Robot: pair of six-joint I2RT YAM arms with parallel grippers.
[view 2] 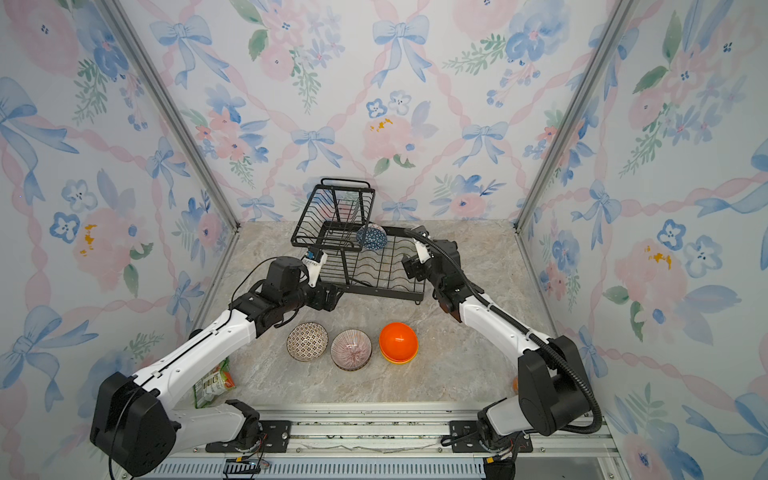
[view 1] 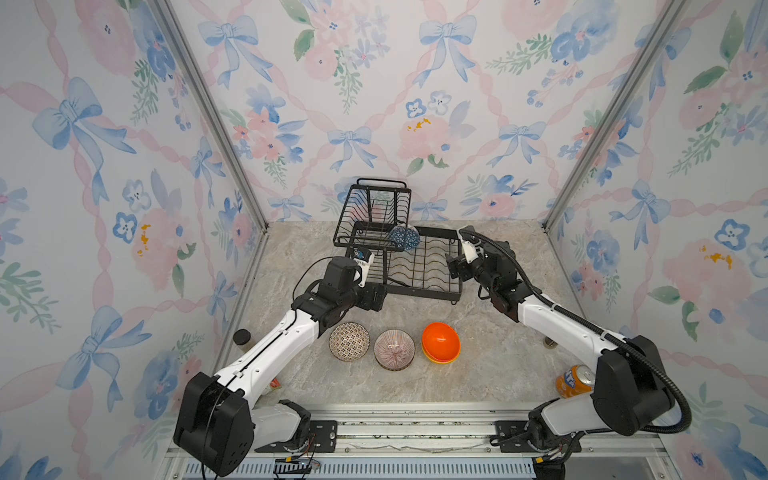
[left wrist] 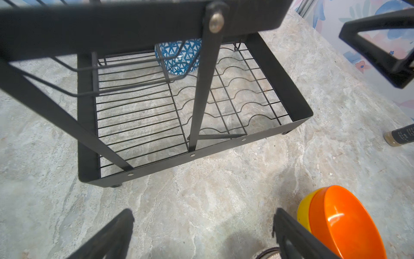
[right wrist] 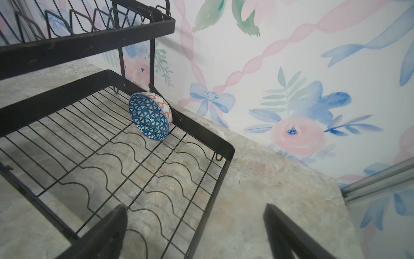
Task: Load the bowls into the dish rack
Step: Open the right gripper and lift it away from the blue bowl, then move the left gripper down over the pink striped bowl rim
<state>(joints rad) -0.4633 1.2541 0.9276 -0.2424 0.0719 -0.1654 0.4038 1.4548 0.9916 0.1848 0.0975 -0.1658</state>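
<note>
The black wire dish rack (view 1: 419, 291) (view 2: 384, 291) stands at the back of the table, its raised basket (view 1: 374, 208) over the left half. A blue triangle-patterned bowl (view 1: 405, 237) (right wrist: 149, 116) (left wrist: 179, 57) stands on edge at the base's far rim. Near the front lie a lattice-patterned bowl (view 1: 349, 341), a pink striped bowl (view 1: 394, 349) and an orange bowl (view 1: 440, 341) (left wrist: 345, 224) nested on a yellow bowl (view 1: 440, 360) (left wrist: 303, 210). My left gripper (view 1: 365, 270) (left wrist: 202, 224) hangs open and empty at the rack's front left. My right gripper (view 1: 459, 257) (right wrist: 195, 224) hangs open and empty over the rack's right rim.
An orange soda can (view 1: 575, 380) stands beside the right arm's base. A dark-capped bottle (view 1: 241, 336) is at the left wall and a small jar (view 1: 549, 341) (left wrist: 399, 134) at the right. A snack packet (view 2: 214, 384) lies under the left arm. Papered walls close in three sides.
</note>
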